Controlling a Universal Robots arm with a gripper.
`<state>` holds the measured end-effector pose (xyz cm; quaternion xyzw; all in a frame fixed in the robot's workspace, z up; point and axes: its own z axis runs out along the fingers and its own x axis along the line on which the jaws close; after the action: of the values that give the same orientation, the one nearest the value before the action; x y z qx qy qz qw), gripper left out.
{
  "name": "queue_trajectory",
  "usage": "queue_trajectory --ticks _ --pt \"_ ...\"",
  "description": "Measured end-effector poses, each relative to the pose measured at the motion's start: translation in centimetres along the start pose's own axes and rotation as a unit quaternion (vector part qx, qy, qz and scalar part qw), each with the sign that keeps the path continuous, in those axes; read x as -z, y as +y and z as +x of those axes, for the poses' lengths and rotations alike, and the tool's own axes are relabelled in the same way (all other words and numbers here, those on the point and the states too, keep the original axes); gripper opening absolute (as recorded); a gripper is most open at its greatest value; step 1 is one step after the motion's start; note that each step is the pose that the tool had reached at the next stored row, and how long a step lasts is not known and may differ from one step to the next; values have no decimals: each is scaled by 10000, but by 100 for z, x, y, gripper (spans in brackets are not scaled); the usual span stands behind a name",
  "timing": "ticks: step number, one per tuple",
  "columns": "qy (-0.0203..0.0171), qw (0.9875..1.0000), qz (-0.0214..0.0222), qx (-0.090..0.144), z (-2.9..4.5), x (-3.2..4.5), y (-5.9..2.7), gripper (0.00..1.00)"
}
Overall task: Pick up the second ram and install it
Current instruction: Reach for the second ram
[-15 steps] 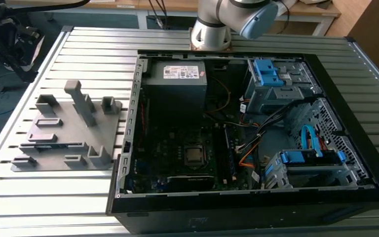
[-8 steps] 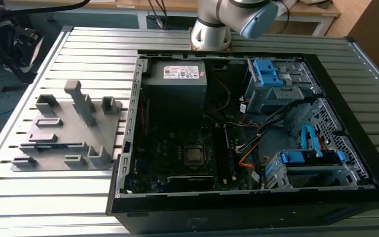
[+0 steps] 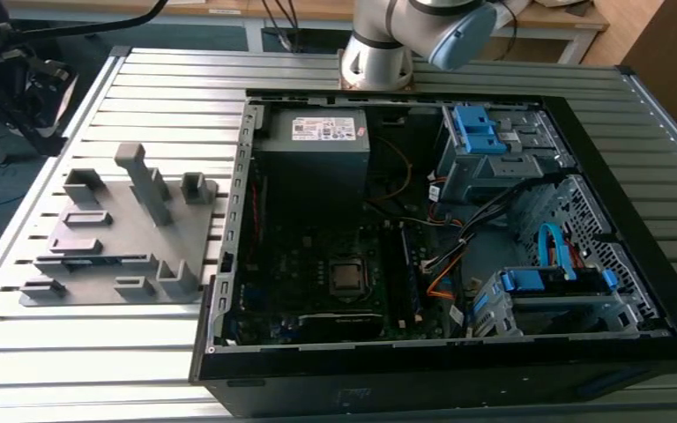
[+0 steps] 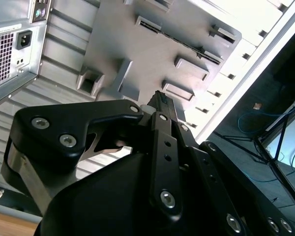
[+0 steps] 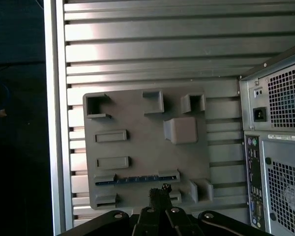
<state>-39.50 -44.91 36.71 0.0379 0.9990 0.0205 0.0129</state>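
Note:
A thin dark ram (image 5: 135, 180) stands on edge in the long slot of the grey holder tray (image 5: 137, 147). The exterior view shows this slot as a dark line (image 3: 94, 260) near the front of the tray (image 3: 127, 229), to the left of the case. My gripper (image 5: 160, 192) hangs well above the tray, its black fingertips (image 4: 160, 100) pressed together with nothing between them. In the first wrist view the tips sit just over the tray edge nearest the ram's slot. The open computer case (image 3: 433, 238) shows the motherboard with its CPU socket (image 3: 345, 276).
The tray carries upright ribs and several empty pockets (image 3: 151, 189). The case's rear panel with power inlet (image 5: 259, 114) stands beside the tray. Cables (image 3: 468, 233), blue drive brackets (image 3: 486, 132) and the power supply (image 3: 315, 141) crowd the case. The slatted metal table (image 3: 138, 88) ends close to the tray.

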Motion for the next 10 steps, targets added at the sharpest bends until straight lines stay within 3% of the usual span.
queue_trajectory --ticks 10 --pt "-1 10000 2 0 36 -95 -54 10"
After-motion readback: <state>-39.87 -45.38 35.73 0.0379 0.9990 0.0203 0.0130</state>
